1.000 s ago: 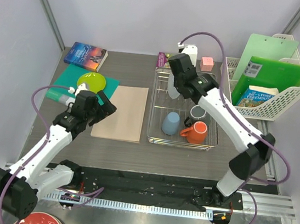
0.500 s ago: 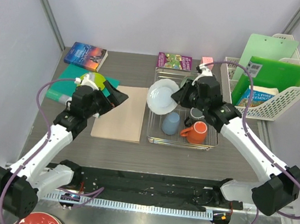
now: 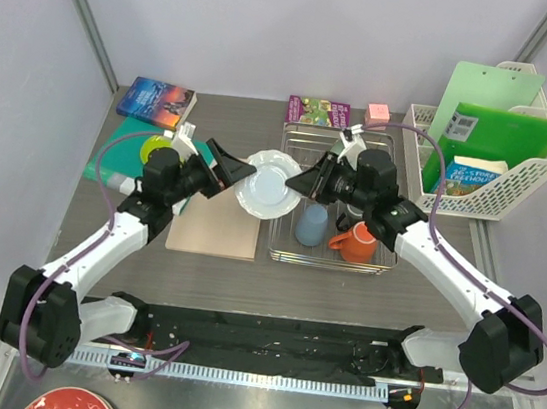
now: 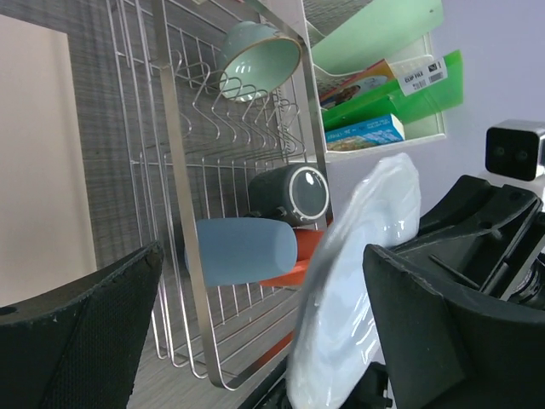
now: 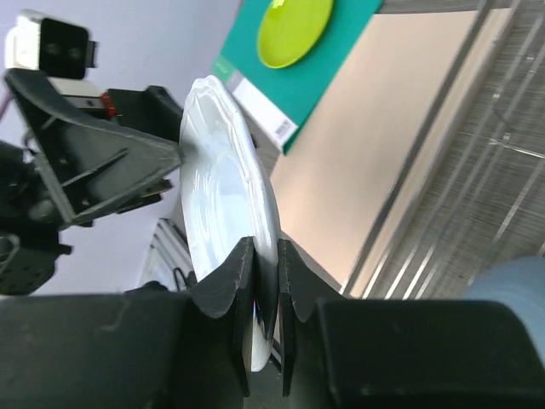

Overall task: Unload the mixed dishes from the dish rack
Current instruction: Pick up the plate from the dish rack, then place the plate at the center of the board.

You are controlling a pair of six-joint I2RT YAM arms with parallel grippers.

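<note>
Top external view: the right claw (image 3: 299,183) pinches the white plate (image 3: 265,188) by its rim over the rack's (image 3: 326,264) left edge. The left claw (image 3: 228,170) gapes beside it. Released early, it could drop.

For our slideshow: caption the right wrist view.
The right gripper clamps the white plate by its rim; left gripper opposite, jaws open.
</note>
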